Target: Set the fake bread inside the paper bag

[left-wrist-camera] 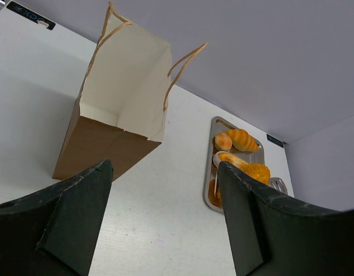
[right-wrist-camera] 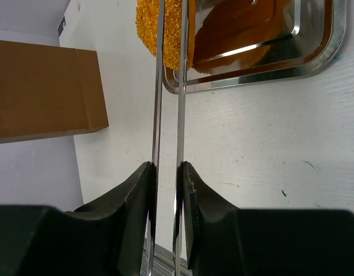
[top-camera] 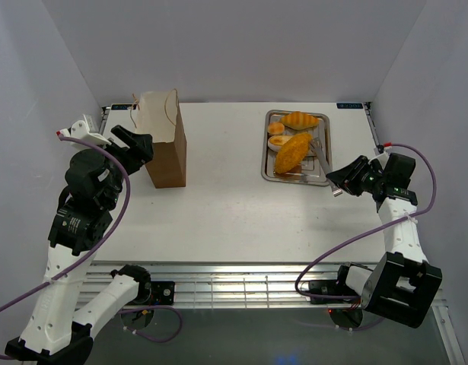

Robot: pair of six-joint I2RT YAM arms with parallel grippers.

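Note:
The brown paper bag (top-camera: 165, 148) stands open and upright at the back left, and its pale inside shows in the left wrist view (left-wrist-camera: 125, 98). The bread lies on a steel tray (top-camera: 265, 163): big oval loaf (top-camera: 293, 152), croissant (top-camera: 300, 119), bun (top-camera: 276, 128) and small split roll (top-camera: 279, 141). My right gripper (top-camera: 339, 181) is shut on the handles of silver tongs (right-wrist-camera: 156, 86). The tong arms reach to the oval loaf (right-wrist-camera: 147, 29) at the tray's near end; I cannot tell if they grip it. My left gripper (left-wrist-camera: 165, 195) is open and empty beside the bag's left side (top-camera: 136, 143).
The tray's rim (right-wrist-camera: 315, 54) and the bag's side (right-wrist-camera: 44, 92) show in the right wrist view. White walls close in the table on the left, back and right. A slotted metal rail runs along the near edge (top-camera: 241, 285).

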